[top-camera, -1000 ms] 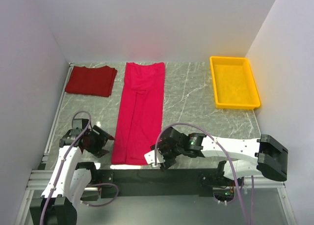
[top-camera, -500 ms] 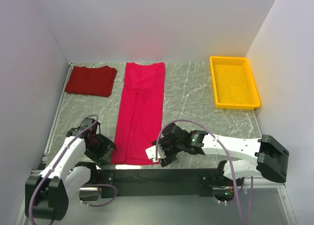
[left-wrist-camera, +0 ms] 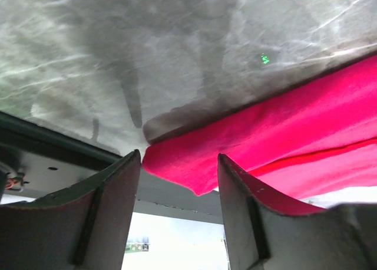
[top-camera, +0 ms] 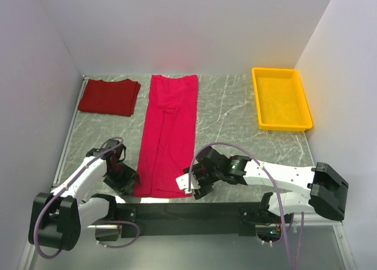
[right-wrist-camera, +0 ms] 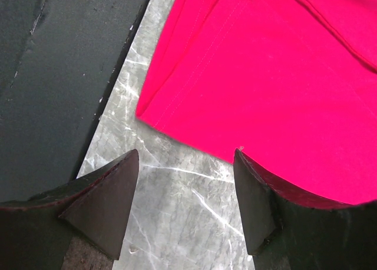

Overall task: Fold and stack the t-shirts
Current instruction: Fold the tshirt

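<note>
My left end effector is hovering low at the near edge of the bench, and its jaws are standing apart with nothing clamped. In the left wrist view that end effector is framing the near left corner of the crimson-pink t-shirt. The corner is poking into the gap between the two fingers, and I cannot tell whether the cloth is touching either one.

My right end effector is sitting at the shirt's near right corner, also spread wide and holding nothing. In the right wrist view its tips are pointing down at bare marbled bench just short of the hem, with the crimson-pink t-shirt lying flat beyond them and the black rail running along the bench's near edge beside it.

From that near hem the crimson-pink t-shirt is stretching as a long narrow strip, folded lengthwise, all the way to the far edge of the bench.

The darker brick-red t-shirt is lying folded in the far left corner, just beside the pink one and apart from it. A yellow tray is resting in the far right corner.
</note>
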Controlling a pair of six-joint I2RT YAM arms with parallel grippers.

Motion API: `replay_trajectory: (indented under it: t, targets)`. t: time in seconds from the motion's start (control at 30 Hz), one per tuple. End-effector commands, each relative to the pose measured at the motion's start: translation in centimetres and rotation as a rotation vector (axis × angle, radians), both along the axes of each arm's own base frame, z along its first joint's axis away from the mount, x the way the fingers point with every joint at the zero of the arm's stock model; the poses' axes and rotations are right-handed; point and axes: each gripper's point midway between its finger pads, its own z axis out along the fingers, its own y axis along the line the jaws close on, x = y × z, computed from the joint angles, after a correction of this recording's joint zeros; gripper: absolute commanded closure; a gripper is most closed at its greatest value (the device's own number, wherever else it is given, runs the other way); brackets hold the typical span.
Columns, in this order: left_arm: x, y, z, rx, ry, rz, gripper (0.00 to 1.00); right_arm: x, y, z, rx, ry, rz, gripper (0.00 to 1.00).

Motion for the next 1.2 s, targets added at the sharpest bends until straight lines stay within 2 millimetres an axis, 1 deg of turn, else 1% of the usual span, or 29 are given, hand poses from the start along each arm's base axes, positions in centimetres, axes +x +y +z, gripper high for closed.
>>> replay_trajectory:
  t: [0.0,0.13,0.3,0.33,0.37,0.43,0.47,0.63,0.7,0.73,0.8,0.83,0.87,0.9,0.93,1.0,1.07,1.17]
  targets:
    - [1.1,-0.5,-0.1,-0.007,-0.025,0.011,0.41,0.3,1.0,2.2,0.066,-0.021,0.022,0.28]
    - [1.0,-0.8,-0.3,0.000,-0.017,-0.004,0.43,0.2,1.0,2.1,0.062,-0.017,0.035,0.28]
    - [0.5,-0.8,-0.5,-0.004,-0.009,0.000,0.55,0.1,1.3,2.3,0.068,-0.014,0.045,0.28]
    - [0.5,-0.9,-0.5,-0.009,-0.011,0.001,0.55,0.1,1.3,2.3,0.066,-0.013,0.047,0.28]
    - [0.5,-1.0,-0.5,-0.013,-0.013,0.001,0.60,0.0,1.3,2.3,0.067,-0.013,0.051,0.28]
    - [0.5,-1.1,-0.5,-0.021,-0.020,0.002,0.63,-0.1,1.3,2.1,0.061,-0.005,0.057,0.28]
    - [0.5,-1.2,-0.4,-0.028,-0.024,-0.001,0.68,-0.1,1.4,2.1,0.062,-0.005,0.063,0.28]
    - [1.0,-1.6,-0.1,-0.050,-0.050,-0.015,0.73,-0.4,1.6,1.8,0.047,0.001,0.099,0.28]
    - [1.5,-1.9,0.5,-0.068,-0.072,-0.034,0.72,-0.3,1.7,1.4,0.033,0.003,0.107,0.28]
    - [1.6,-2.0,0.8,-0.076,-0.080,-0.044,0.71,-0.2,1.9,1.5,0.035,-0.004,0.117,0.28]
    - [1.6,-2.2,1.4,-0.089,-0.089,-0.056,0.67,-0.2,2.1,1.3,0.022,0.003,0.125,0.28]
    - [1.5,-2.2,1.5,-0.088,-0.087,-0.060,0.64,-0.1,2.3,1.5,0.027,0.000,0.127,0.28]
    - [1.2,-2.1,1.8,-0.090,-0.082,-0.065,0.57,-0.1,2.5,1.6,0.029,0.003,0.131,0.28]
    - [1.1,-2.1,2.0,-0.088,-0.080,-0.066,0.53,-0.1,2.6,1.6,0.029,0.005,0.133,0.28]
    - [1.0,-2.0,2.1,-0.086,-0.076,-0.066,0.51,0.0,2.7,1.8,0.032,0.006,0.131,0.28]
    - [0.6,-1.9,2.7,-0.079,-0.064,-0.063,0.43,0.0,3.0,1.9,0.040,0.008,0.135,0.28]
    - [0.5,-1.7,3.0,-0.066,-0.062,-0.064,0.42,-0.1,3.1,2.0,0.045,0.010,0.137,0.28]
    - [-0.3,-1.3,3.3,-0.043,-0.016,-0.055,0.42,-0.1,3.1,2.0,0.044,0.013,0.137,0.28]
